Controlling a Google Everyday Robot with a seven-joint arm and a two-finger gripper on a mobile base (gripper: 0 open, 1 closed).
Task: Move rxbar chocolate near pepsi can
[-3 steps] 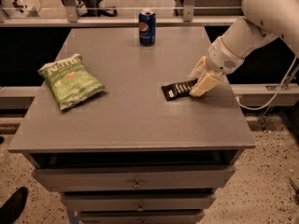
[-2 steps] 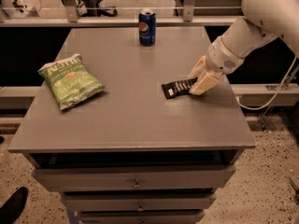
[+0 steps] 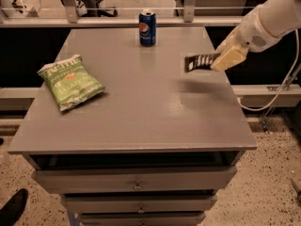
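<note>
Grey cabinet top (image 3: pixel 141 107), arm (image 3: pixel 273 18) angled down at right edge, gripper (image 3: pixel 220 60) clamped on rxbar chocolate (image 3: pixel 200 61), held aloft

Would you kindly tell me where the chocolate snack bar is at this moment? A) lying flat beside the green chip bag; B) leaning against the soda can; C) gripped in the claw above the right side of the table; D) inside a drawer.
C: the snack bar sticks out of the claw on the right, raised off the table with its shadow beneath, apart from the soda can and chip bag.
</note>
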